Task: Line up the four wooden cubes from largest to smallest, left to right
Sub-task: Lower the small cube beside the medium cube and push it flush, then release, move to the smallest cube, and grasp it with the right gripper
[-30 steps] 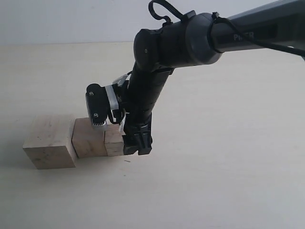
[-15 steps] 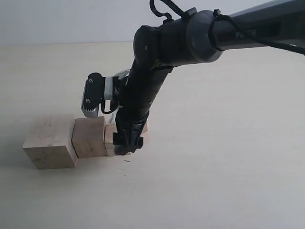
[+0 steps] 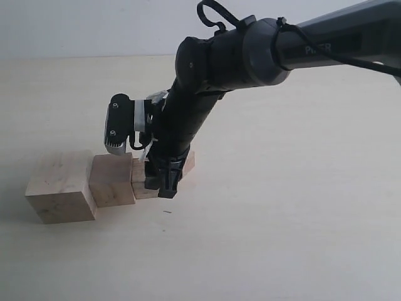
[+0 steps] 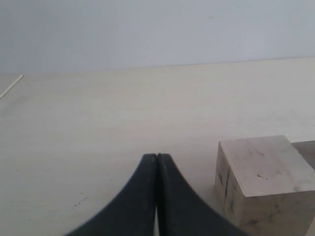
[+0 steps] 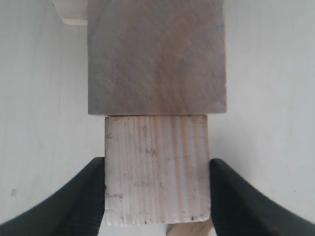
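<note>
Four pale wooden cubes sit in a row on the table. The largest cube (image 3: 59, 185) is leftmost, then the second cube (image 3: 113, 179), then the third cube (image 3: 139, 183). The smallest cube (image 3: 188, 162) peeks out behind the arm. My right gripper (image 3: 161, 185) points down, shut on the third cube (image 5: 156, 167), one black finger on each side. That cube butts against the second cube (image 5: 156, 56). In the left wrist view my left gripper (image 4: 157, 157) is shut and empty, well above the table, beside the largest cube (image 4: 261, 177). It does not show in the exterior view.
The pale table (image 3: 282, 238) stretches wide to the right and front of the row. A white wall (image 3: 94, 25) stands behind it. The right arm (image 3: 207, 81) reaches in from the upper right and hides part of the row.
My right gripper has moved left from beside the third cube to around it. The three larger cubes have slid a little to the left. The smallest cube has come into view behind the arm.
</note>
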You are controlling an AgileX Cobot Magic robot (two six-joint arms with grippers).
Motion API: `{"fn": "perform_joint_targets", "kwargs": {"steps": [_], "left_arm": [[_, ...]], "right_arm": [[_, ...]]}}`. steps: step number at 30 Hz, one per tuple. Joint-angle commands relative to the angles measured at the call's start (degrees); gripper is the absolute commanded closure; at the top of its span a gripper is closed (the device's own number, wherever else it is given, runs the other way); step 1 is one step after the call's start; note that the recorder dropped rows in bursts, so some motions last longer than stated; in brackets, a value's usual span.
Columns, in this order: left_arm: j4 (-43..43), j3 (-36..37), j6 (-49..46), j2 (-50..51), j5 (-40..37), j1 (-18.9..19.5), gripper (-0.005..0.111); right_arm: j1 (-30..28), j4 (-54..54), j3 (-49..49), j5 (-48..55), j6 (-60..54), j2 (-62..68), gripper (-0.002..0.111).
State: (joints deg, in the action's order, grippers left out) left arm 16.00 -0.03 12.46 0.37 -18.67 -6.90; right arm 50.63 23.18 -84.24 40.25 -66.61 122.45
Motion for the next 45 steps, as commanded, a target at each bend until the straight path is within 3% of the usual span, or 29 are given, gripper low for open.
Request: {"fn": "perform_joint_targets", "kwargs": {"steps": [1,9,20,23,26,35,45], "left_arm": [[-0.03,0.03,-0.05,-0.37,0.11,0.07,0.107],[-0.03,0.03,-0.05,-0.37,0.11,0.07,0.107],[-0.03,0.03,-0.05,-0.37,0.11,0.07,0.107],[-0.03,0.03,-0.05,-0.37,0.11,0.07,0.107],[-0.03,0.03,-0.05,-0.37,0.11,0.07,0.107],[-0.03,0.03,-0.05,-0.37,0.11,0.07,0.107],[-0.03,0.03,-0.05,-0.37,0.11,0.07,0.107]], "right_arm": [[0.01,1.39,-0.13,-0.72,-1.09,0.21,0.108],[0.01,1.5,-0.13,-1.71,-0.5,0.21,0.103],[0.01,2.26,-0.13,-2.4,3.64,-1.47,0.037],[0.01,1.98,-0.13,-2.52,7.53,-5.0,0.025],[-0.25,-2.53,-0.13,-2.9,13.42,-10.11,0.022],[-6.98,-18.87,-0.13,-2.27,50.05,-14.55,0.022],[-5.99,-17.38,-0.13,2.4,51.54,-6.5,0.022]]}}
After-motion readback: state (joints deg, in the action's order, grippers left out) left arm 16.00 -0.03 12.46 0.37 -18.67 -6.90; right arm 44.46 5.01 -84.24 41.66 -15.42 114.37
